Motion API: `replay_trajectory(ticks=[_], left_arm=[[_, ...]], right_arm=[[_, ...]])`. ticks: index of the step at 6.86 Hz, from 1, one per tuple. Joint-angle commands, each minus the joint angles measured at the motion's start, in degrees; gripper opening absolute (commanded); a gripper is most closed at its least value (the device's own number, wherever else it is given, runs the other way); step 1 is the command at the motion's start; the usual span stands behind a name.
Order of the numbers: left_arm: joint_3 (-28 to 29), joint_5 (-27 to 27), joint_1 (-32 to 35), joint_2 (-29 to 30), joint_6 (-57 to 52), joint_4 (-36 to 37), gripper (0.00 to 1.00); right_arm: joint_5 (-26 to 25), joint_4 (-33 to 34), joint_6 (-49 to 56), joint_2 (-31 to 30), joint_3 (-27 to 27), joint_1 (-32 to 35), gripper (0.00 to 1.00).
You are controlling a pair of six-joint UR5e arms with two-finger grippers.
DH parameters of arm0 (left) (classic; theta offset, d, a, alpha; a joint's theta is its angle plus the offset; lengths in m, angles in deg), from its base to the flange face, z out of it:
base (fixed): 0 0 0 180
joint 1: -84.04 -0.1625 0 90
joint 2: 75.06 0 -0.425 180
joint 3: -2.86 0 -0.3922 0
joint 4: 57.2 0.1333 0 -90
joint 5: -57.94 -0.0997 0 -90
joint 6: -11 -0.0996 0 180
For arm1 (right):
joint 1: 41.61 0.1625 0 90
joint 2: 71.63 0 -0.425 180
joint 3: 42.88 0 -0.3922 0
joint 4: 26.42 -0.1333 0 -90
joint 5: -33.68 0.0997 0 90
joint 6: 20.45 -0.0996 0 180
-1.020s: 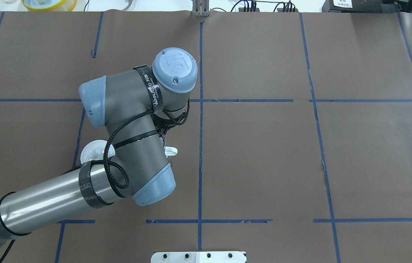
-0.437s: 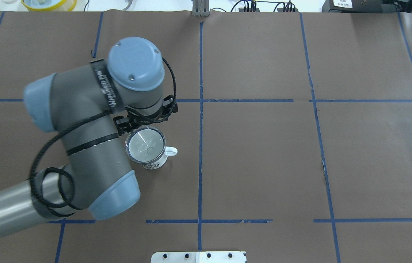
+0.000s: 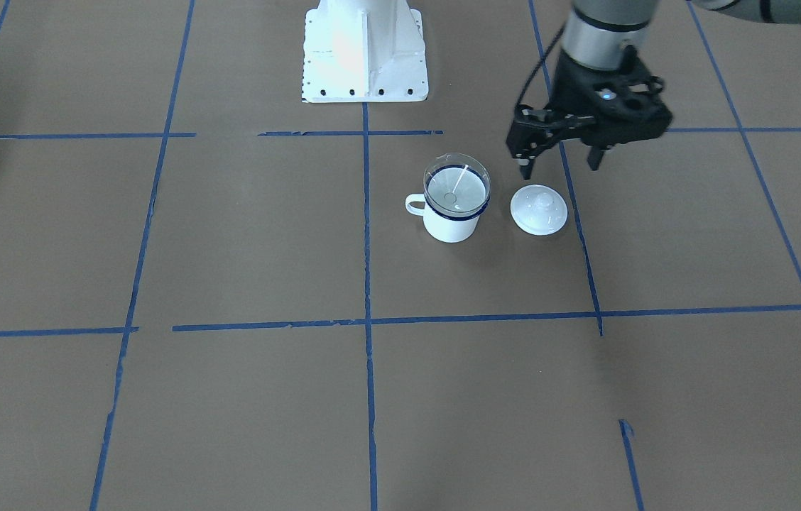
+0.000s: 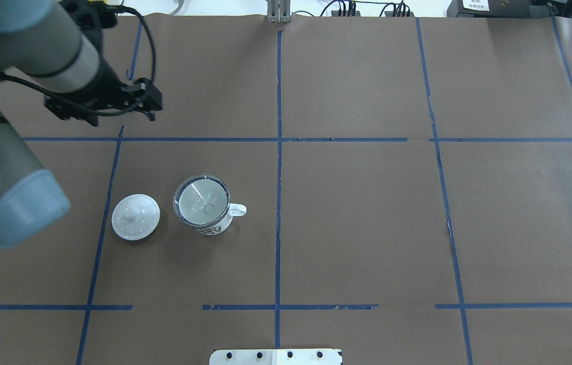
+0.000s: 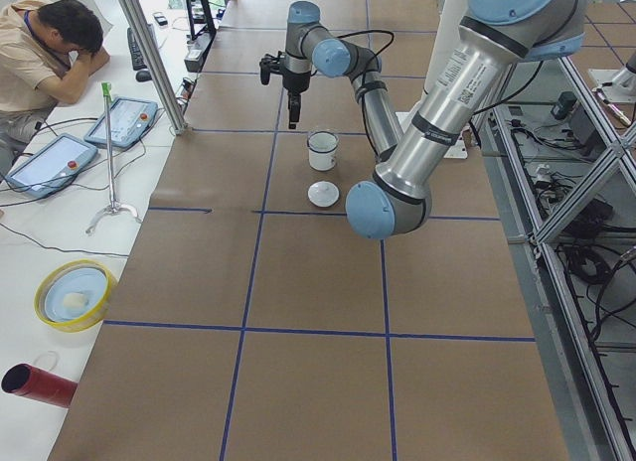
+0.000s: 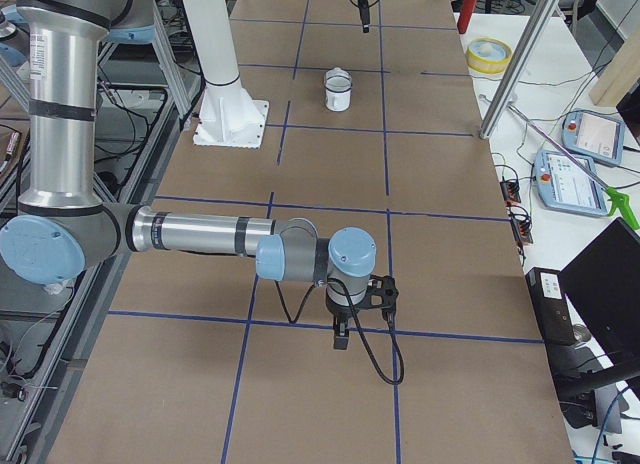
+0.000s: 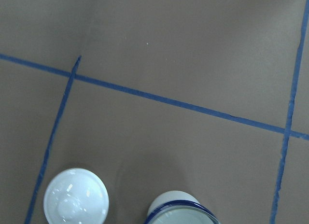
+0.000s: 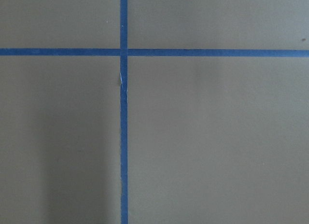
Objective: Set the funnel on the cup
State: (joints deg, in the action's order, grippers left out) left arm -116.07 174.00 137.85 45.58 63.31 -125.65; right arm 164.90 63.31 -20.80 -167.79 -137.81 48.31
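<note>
The clear funnel [image 4: 201, 200] sits mouth-up in the white, blue-rimmed cup [image 4: 213, 226], whose handle points to the view's right. In the front view the funnel [image 3: 457, 190] fills the cup [image 3: 450, 226] opening. My left gripper [image 3: 560, 169] is open and empty, raised above the table beyond the white lid. In the overhead view it [image 4: 121, 119] is up-left of the cup. The left wrist view shows the lid at the bottom left and the cup's rim [image 7: 181, 208] at the bottom edge. My right gripper [image 6: 340, 339] hangs over bare table far from the cup; it is open.
A round white knobbed lid [image 4: 135, 216] lies on the table next to the cup, on its left. The robot's white base plate [image 3: 365, 57] stands behind. A yellow bowl [image 5: 75, 292], a red cylinder [image 5: 35, 382] and an operator [image 5: 50, 44] are off the table.
My left arm has pulled up and away to the far left from over the cup. The funnel stays in the cup. The lid has come into view.
</note>
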Motion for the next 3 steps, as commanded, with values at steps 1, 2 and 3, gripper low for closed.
replay_trajectory(ticks=[1, 2, 3], left_arm=[[4.1, 6.6, 15.5, -7.0, -25.7, -1.5, 1.0], [8.5, 10.7, 22.8, -10.0, -37.2, -1.5, 1.0], [12.5, 12.3, 28.9, -14.0, -49.5, -2.7, 1.0]], right_arm=[[0.0, 0.0, 0.0, 0.0, 0.0, 0.0, 1.0], [0.0, 0.0, 0.0, 0.0, 0.0, 0.0, 1.0], [0.0, 0.0, 0.0, 0.0, 0.0, 0.0, 1.0]])
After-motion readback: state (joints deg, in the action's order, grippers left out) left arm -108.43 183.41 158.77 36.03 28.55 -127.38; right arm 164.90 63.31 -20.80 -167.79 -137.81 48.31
